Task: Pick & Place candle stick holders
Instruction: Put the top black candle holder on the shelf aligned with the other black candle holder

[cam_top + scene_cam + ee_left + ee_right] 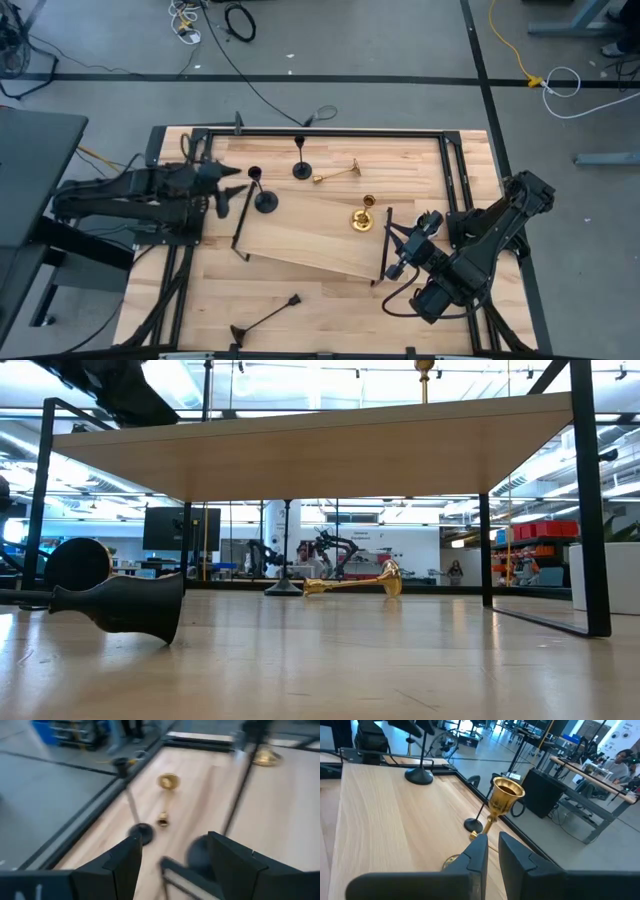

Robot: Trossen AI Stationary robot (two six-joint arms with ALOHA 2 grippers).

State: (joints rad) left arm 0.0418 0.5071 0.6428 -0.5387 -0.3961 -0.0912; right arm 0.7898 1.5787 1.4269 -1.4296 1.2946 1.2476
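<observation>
Nearest, a fallen black candlestick (266,319) is logged on the table's front part, liable to be rolled if brushed. On the raised board (300,245), an upright black candlestick (263,197) is flanked by the left gripper (232,192), spread wide and empty, by which it could be clipped and toppled; the right gripper (492,847), pressed nearly together on nothing, is parked near an upright gold candlestick (363,218). Farther back, a standing black one (301,165) and a lying gold one (338,175) could be struck by any toppling
</observation>
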